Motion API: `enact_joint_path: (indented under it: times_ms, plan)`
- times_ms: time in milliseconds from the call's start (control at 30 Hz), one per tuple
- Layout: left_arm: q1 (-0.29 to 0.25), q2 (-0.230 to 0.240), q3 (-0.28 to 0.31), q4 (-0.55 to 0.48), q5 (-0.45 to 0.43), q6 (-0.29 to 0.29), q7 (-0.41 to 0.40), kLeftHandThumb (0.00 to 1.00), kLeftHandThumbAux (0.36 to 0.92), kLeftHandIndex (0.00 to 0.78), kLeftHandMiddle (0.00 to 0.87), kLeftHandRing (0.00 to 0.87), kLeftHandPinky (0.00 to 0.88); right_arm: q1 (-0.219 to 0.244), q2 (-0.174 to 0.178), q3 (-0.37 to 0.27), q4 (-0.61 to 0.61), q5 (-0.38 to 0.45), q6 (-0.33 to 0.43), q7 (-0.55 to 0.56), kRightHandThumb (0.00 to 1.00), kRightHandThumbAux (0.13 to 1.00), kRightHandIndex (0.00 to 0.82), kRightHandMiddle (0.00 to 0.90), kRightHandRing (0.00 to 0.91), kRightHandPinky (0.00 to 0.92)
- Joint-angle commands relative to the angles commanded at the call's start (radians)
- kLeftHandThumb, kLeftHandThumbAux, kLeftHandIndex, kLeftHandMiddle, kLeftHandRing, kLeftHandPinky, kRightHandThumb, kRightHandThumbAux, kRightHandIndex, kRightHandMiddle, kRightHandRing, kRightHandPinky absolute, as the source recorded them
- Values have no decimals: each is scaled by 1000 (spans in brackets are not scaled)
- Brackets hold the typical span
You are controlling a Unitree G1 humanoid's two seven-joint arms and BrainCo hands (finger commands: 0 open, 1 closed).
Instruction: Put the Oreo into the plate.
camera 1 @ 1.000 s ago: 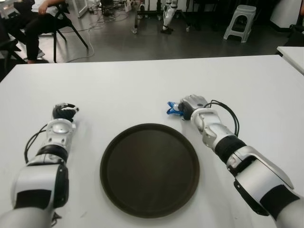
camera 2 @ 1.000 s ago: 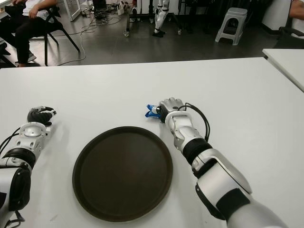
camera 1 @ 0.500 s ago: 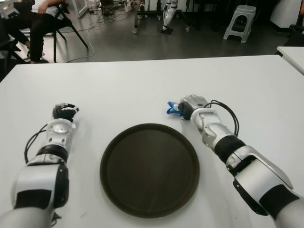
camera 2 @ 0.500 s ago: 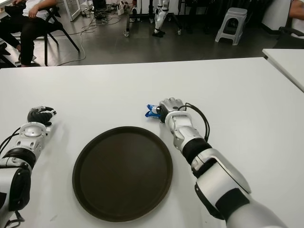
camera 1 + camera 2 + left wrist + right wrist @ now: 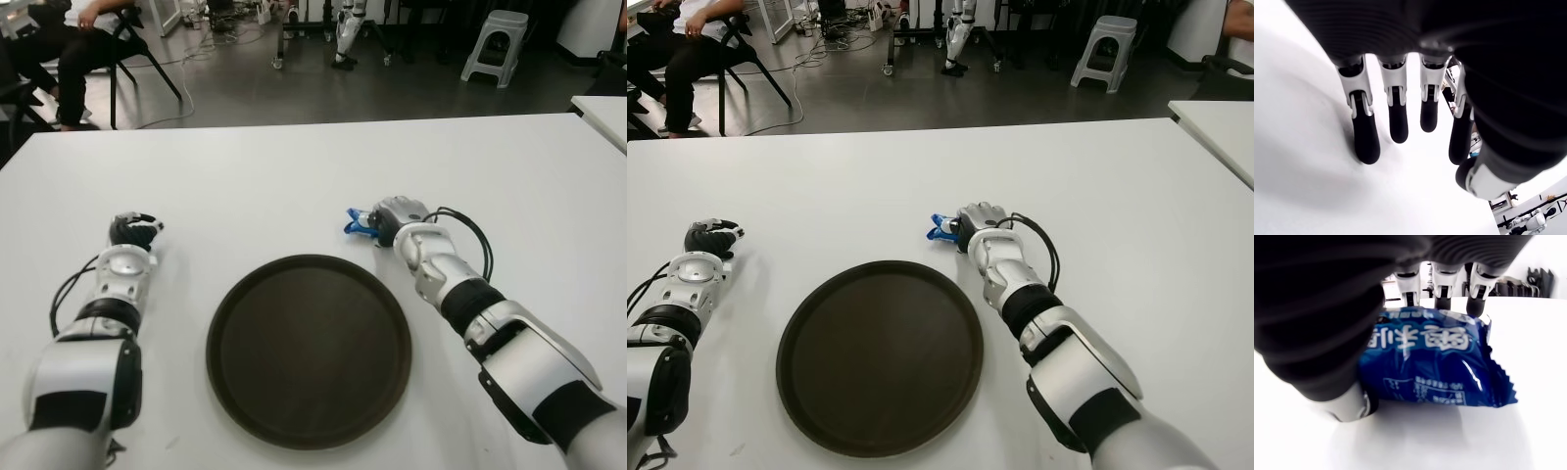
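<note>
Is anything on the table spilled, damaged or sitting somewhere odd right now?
Nothing stands out. The blue Oreo packet looks intact in the right hand, just beyond the far right rim of the plate, which holds nothing yet. The left hand shows to the plate's left, fingers relaxed. No spill shows on the white table.

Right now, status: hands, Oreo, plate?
Right robot hand closed around Oreo packet on the table, just beyond plate rim. Left robot hand open, idle left of plate. Plate holds nothing; path clear.
</note>
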Motion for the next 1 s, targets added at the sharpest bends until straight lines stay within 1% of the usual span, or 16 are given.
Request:
enact_joint_path:
  times_ms: [200, 367, 567, 700, 800, 867, 933, 1000]
  plan:
    - [-1, -3, 8, -2, -8, -2, -6, 673, 723, 398, 173, 181, 148, -2, 1, 2, 3, -1, 1, -2, 702, 719, 423, 134, 6, 0]
    - [-2, -2, 6, -3, -7, -3, -10, 675, 723, 398, 178, 184, 167, -1, -1, 2, -8, -4, 8, -11, 703, 718, 423, 129, 5, 0]
    - [-5, -1, -2, -3, 0, 6, -4, 675, 723, 398, 187, 197, 183, -6, -36, 15, -67, -27, 14, -1, 701, 718, 423, 102, 0, 0]
    - [-2, -2, 5, -2, -7, 0, -3, 677, 722, 399, 196, 201, 186, 7, -78, 20, -210, -57, 57, 22, 699, 719, 423, 78, 0, 0]
    - [-1, -3, 11, -2, -12, -5, -4, 679, 721, 399, 202, 204, 188, 23, -96, 19, -292, -73, 88, 29, 700, 718, 422, 68, 0, 0]
    - [-1, -3, 10, -2, -11, -6, -7, 679, 721, 399, 203, 205, 189, 52, -121, 4, -401, -87, 112, 28, 701, 717, 422, 66, 0, 0]
    - [-2, -3, 9, -2, -10, -5, -9, 678, 722, 399, 203, 206, 192, 73, -141, -5, -476, -95, 127, 34, 703, 717, 422, 64, 0, 0]
    - [-2, -3, 9, -2, -10, -4, -10, 678, 722, 399, 201, 206, 187, 88, -155, -11, -525, -102, 136, 46, 705, 716, 422, 61, 0, 0]
